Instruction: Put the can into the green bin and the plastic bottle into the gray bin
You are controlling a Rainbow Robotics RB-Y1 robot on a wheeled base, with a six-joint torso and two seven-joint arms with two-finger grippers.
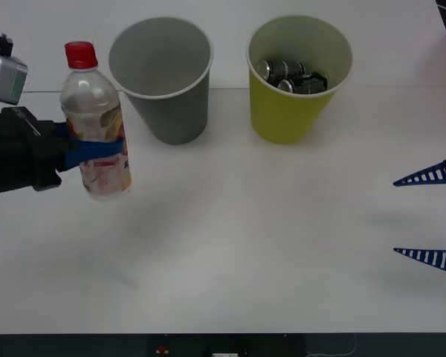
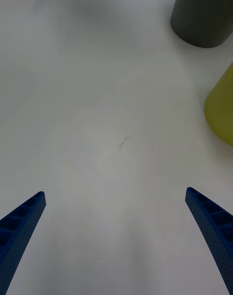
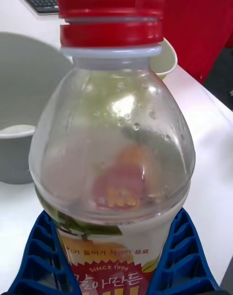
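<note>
The plastic bottle (image 1: 95,123) is clamped upright at mid-body by the left pincer (image 1: 97,149), raised beside the gray bin (image 1: 163,82). It should be centred over the rim before release. The right pincer (image 1: 431,216) is parked apart; cans (image 1: 291,76) are seen in the green bin (image 1: 297,111).

The right gripper (image 2: 116,241) hangs over the white counter (image 2: 97,106) with its blue fingers (image 2: 22,227) spread wide apart. Beyond it stand the gray bin (image 2: 204,13) and, just beside it, the green bin (image 2: 221,110).
</note>
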